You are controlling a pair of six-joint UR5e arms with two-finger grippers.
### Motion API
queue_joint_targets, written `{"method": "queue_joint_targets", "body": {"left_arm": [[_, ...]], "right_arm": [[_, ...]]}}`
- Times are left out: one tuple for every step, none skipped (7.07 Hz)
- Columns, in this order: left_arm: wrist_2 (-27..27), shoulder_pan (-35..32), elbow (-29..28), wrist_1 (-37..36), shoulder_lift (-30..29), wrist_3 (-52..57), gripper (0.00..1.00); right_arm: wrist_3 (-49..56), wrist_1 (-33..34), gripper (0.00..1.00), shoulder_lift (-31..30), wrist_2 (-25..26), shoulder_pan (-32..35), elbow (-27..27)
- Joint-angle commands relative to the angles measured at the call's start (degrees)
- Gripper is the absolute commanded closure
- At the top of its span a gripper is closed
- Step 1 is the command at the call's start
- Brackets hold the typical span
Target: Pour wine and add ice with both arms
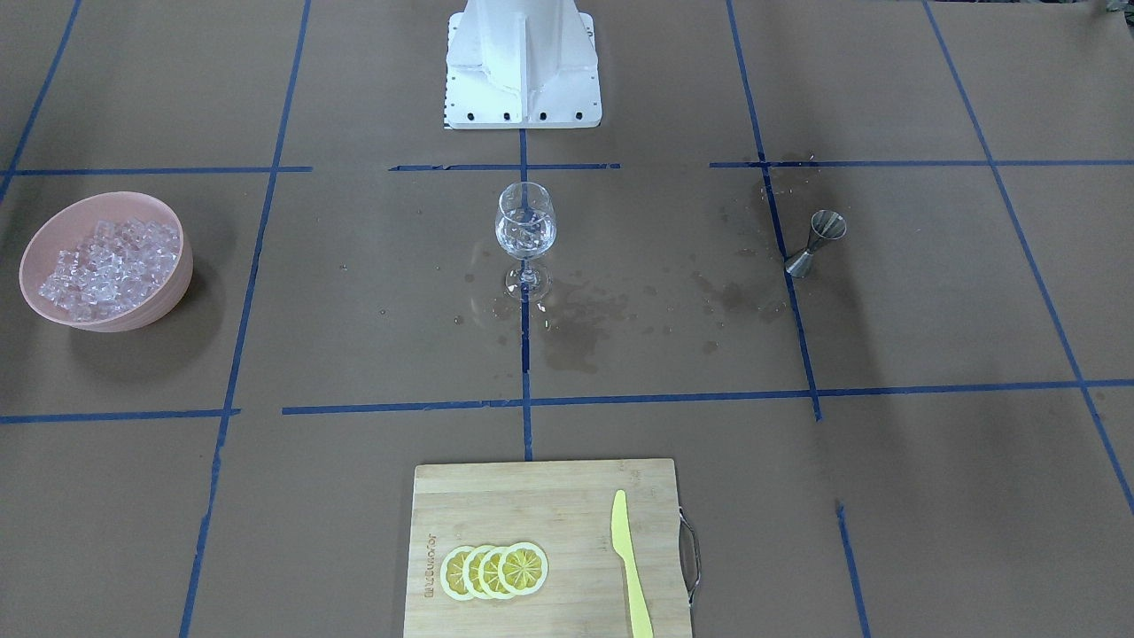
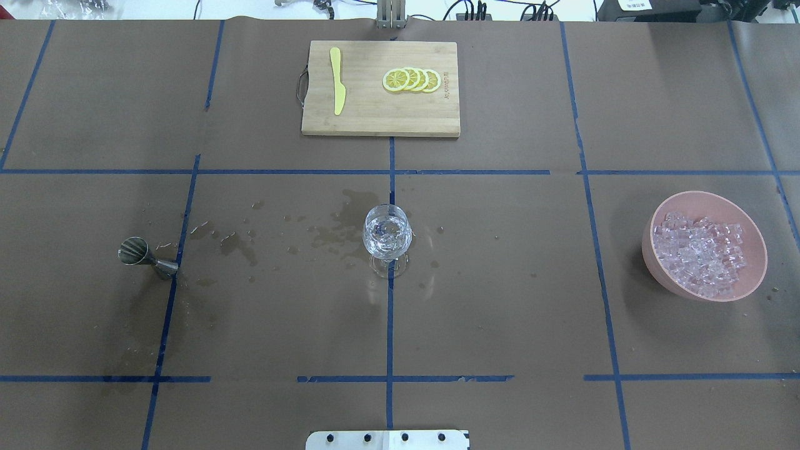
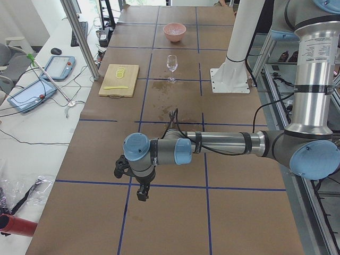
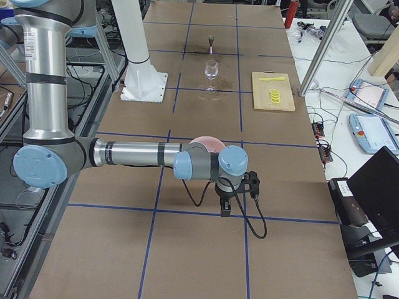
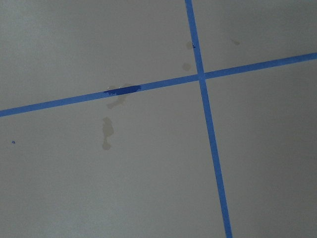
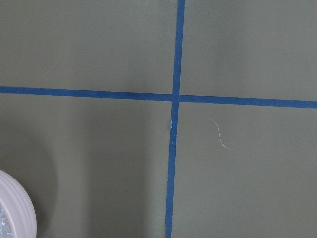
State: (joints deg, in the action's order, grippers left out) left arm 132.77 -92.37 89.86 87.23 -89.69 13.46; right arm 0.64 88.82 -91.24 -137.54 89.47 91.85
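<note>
A clear wine glass (image 1: 525, 232) (image 2: 387, 234) stands upright at the table's centre. Its bowl holds something clear and glinting; I cannot separate wine from ice in it. More ice (image 1: 111, 257) (image 2: 699, 250) is heaped in a pink bowl (image 1: 168, 283) (image 2: 662, 212) on the robot's right. A steel jigger (image 1: 815, 244) (image 2: 147, 257) stands on the robot's left. My left gripper (image 3: 142, 195) and right gripper (image 4: 225, 208) hang high over bare paper at the table's two ends, far from the glass. They show only in the side views, so I cannot tell open from shut.
A bamboo cutting board (image 1: 496, 505) (image 2: 375, 112) with lemon slices (image 1: 493, 571) and a yellow knife (image 1: 629, 567) lies at the far edge. Dark wet stains (image 1: 576, 328) spread between glass and jigger. The white pedestal (image 1: 523, 71) stands behind the glass.
</note>
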Motion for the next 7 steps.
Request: {"method": "queue_joint_targets", "body": {"left_arm": [[0.39,0.35,0.66,0.92,-0.39,-4.81,0.0],[0.48,0.87,2.06,0.92,-0.57,-8.93,0.0],[0.3,0.88,2.16,1.01,-0.66,-13.59,0.0],[0.3,0.88,2.07,1.71,-0.66,-13.98,0.0],[0.3,0.88,2.07,1.89,-0.66,-13.9,0.0],[0.3,0.88,2.07,1.89,-0.66,-13.81,0.0],[0.3,0.88,2.07,2.24,-0.57,-13.81,0.0]], "right_arm": [[-0.12,-0.14,0.0,0.1,-0.98,0.36,-0.01],[-0.12,-0.14,0.0,0.1,-0.98,0.36,-0.01],[-0.03,-0.14,0.0,0.1,-0.98,0.36,-0.01],[-0.03,-0.22,0.0,0.1,-0.98,0.45,-0.01],[-0.03,-0.14,0.0,0.1,-0.98,0.45,-0.01],[-0.03,-0.22,0.0,0.1,-0.89,0.45,-0.01],[-0.03,-0.23,0.0,0.1,-0.89,0.62,0.08]]}}
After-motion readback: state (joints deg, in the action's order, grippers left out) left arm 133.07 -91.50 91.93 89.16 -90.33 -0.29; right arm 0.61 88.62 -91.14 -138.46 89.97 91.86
